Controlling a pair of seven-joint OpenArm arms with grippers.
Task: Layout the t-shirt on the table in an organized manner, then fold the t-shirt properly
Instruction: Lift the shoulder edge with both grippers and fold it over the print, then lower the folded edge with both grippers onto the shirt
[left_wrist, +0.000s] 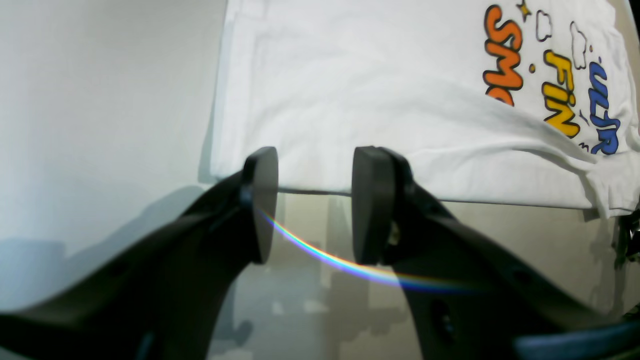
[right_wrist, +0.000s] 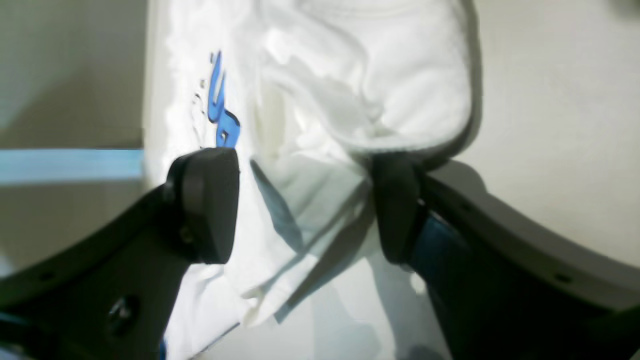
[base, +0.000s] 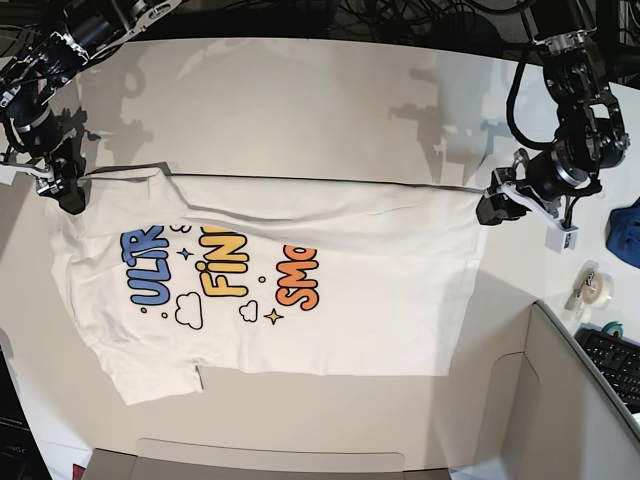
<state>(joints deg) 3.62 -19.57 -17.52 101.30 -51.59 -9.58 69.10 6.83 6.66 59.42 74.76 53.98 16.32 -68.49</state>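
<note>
Pincers: your right gripper (right_wrist: 302, 205) stands wide apart in the right wrist view, with loose white cloth lying between the pads and neither pad pressing it, so it holds nothing. In the overhead view it sits at the upper left, at the shirt's corner there. Your left gripper (left_wrist: 312, 200) is parted too, and the shirt's straight edge runs across the gap without being pinched; overhead it sits at the right of the frame, at the other end of that same edge.

Table: you see the table (base: 300, 90), broad and off-white, filling most of the overhead frame, bare above the shirt and darkened by arm shadows along the top.

Shirt: you have the t-shirt (base: 370, 310) lying print up across the middle of the overhead frame, lettering at centre left. Its upper edge is doubled over in a long band from pincer to pincer.

Progress: you can judge the laying-out done, bar wrinkles at lower left, and the folding only just begun. The first long fold looks set; the remaining folds are left.

Room: you have a grey-beige partition panel (base: 575, 390) at lower right, then a keyboard (base: 615, 362), a dark blue cloth (base: 626, 232) at the right edge, and a tape roll (base: 594, 290).
</note>
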